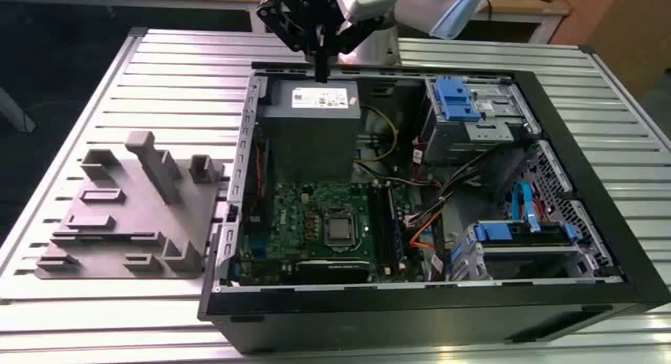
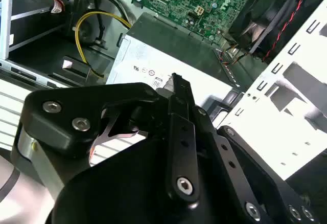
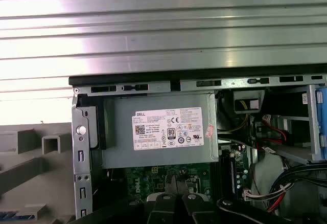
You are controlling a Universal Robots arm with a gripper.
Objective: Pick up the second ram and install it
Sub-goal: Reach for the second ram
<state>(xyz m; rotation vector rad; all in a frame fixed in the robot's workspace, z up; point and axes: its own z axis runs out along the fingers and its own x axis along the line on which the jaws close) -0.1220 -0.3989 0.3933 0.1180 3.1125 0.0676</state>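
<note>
We note the gripper point(image 1: 320, 73) hanging over the power supply point(image 1: 311, 132), fingers pressed together with nothing between them. We cannot tell whether the second ram sits in the dark slots point(image 1: 388, 222) beside the processor point(image 1: 339, 226). We judge this a transit step; seating would need square alignment.

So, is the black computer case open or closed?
Open. The black metal computer case has no side cover, so the green motherboard inside is visible.
</note>
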